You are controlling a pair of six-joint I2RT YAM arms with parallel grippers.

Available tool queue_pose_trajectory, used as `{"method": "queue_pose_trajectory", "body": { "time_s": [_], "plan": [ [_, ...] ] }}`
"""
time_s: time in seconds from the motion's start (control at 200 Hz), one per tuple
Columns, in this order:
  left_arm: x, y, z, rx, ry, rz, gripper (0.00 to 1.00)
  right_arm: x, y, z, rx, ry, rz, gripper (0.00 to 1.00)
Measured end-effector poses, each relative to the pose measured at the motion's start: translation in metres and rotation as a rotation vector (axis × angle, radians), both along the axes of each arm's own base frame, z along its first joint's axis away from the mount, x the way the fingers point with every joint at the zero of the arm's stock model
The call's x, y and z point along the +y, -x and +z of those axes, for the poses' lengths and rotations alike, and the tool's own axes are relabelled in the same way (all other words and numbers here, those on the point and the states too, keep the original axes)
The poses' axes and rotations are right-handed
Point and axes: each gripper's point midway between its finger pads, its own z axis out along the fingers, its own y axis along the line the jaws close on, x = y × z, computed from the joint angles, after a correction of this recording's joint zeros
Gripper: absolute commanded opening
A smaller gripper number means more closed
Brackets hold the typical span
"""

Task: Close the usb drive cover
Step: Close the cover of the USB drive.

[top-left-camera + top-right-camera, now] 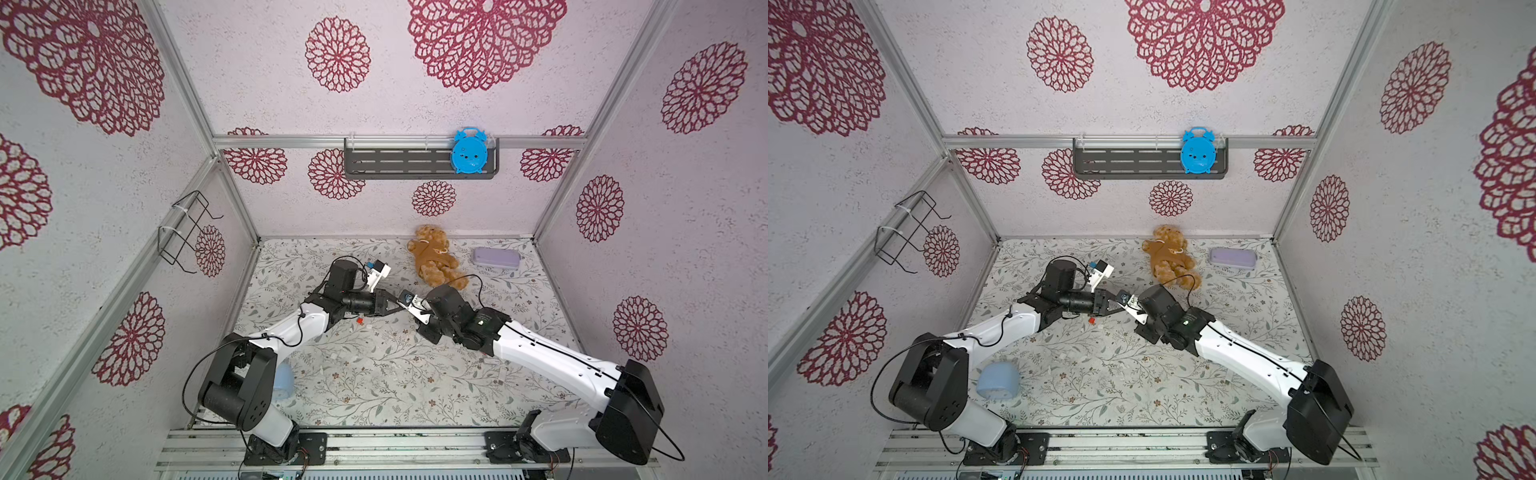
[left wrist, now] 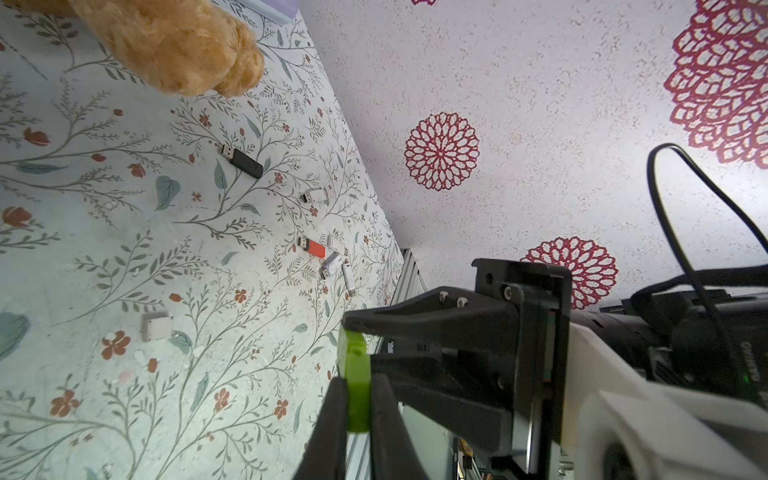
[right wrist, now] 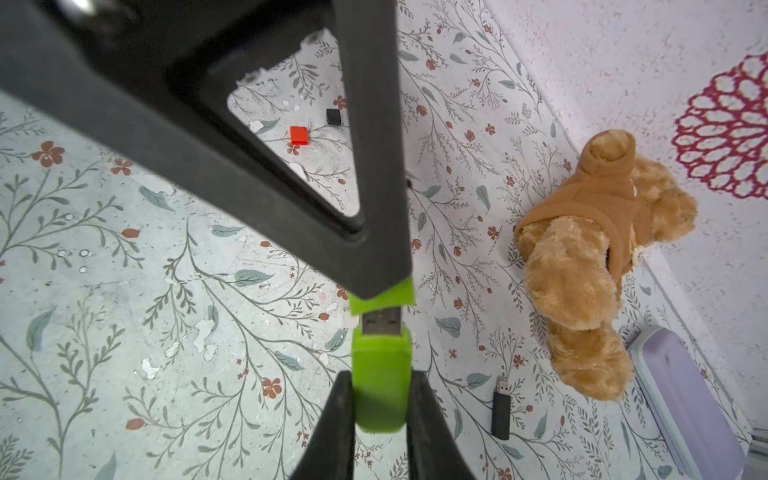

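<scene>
In the right wrist view my right gripper (image 3: 381, 376) is shut on the green usb drive (image 3: 380, 374). The drive's bare metal plug (image 3: 382, 322) points at the green cover (image 3: 384, 298). My left gripper (image 3: 380, 286) holds that cover from the opposite side. The plug's tip sits at the cover's open end, with most of the plug still showing. In the left wrist view my left gripper (image 2: 358, 380) is shut on the green cover (image 2: 357, 374), seen edge-on. The two grippers meet tip to tip above the mat's middle (image 1: 405, 306); the green parts are too small to see from the top.
A brown teddy bear (image 1: 436, 257) and a purple case (image 1: 496, 257) lie at the back of the floral mat. A red cap (image 3: 299, 135), a black cap (image 3: 333, 116), a black drive (image 3: 500, 409), an orange drive (image 2: 313, 247) and white drives (image 2: 332, 264) lie loose. A pale blue object (image 1: 998, 380) sits near the left arm's base.
</scene>
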Motion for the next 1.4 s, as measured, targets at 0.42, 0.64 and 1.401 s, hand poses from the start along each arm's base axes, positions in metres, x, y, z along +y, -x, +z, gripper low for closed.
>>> {"method": "queue_pose_trajectory", "body": {
  "time_s": [0.42,0.64,1.401],
  "plan": [
    [0.0,0.0,-0.001,-0.018,-0.022,-0.008,0.12,-0.001,0.001,0.001,0.003,0.009,0.0,0.2],
    [0.0,0.0,-0.001,-0.023,-0.033,-0.009,0.11,-0.001,0.001,0.001,0.002,0.013,-0.002,0.19],
    [0.001,0.003,0.003,-0.062,-0.057,-0.049,0.13,0.006,0.002,0.01,0.009,-0.004,0.026,0.19]
  ]
}}
